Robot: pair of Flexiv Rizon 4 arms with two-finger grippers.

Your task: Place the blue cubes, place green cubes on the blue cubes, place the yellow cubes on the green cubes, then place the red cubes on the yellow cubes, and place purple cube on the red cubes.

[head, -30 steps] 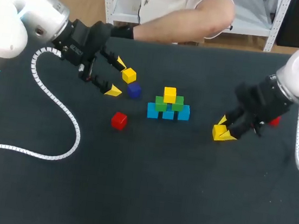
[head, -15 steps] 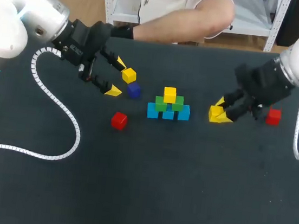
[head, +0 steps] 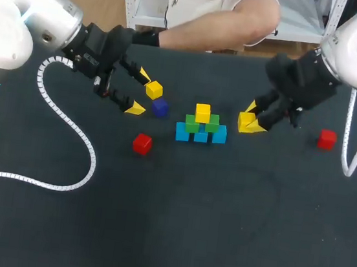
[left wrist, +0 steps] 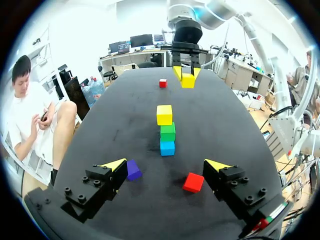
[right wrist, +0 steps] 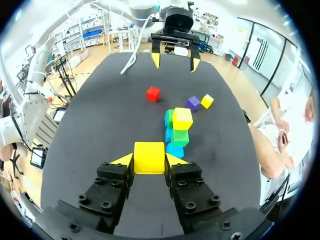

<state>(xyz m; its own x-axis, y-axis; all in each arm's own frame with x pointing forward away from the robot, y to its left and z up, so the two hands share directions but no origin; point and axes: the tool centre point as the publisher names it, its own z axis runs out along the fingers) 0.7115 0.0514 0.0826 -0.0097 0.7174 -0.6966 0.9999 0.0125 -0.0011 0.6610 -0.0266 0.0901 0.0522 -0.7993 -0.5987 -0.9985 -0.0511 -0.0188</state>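
Note:
A pyramid stands mid-table: blue cubes [head: 201, 135] at the base, green cubes [head: 213, 123] on them, one yellow cube [head: 202, 112] on top. My right gripper [head: 249, 121] hovers just right of the pyramid, shut on a second yellow cube [right wrist: 149, 157]; the stack [right wrist: 179, 134] lies ahead of it. My left gripper [head: 139, 91] stands open left of the pyramid, nothing between its fingers. A third yellow cube [head: 153, 90] and the purple cube [head: 160, 108] sit right beside it. One red cube [head: 142, 143] lies front left, another red cube [head: 325, 139] far right.
A white coiled cable [head: 68, 126] trails from my left arm across the table's left side. In the left wrist view the purple cube [left wrist: 132, 170] and a red cube [left wrist: 193, 182] lie close to the open fingers, the stack [left wrist: 167, 131] ahead.
My right gripper has carried its yellow cube leftward and farther back, from the right of the table to just beside the pyramid, uncovering the right red cube. The left arm has stayed put.

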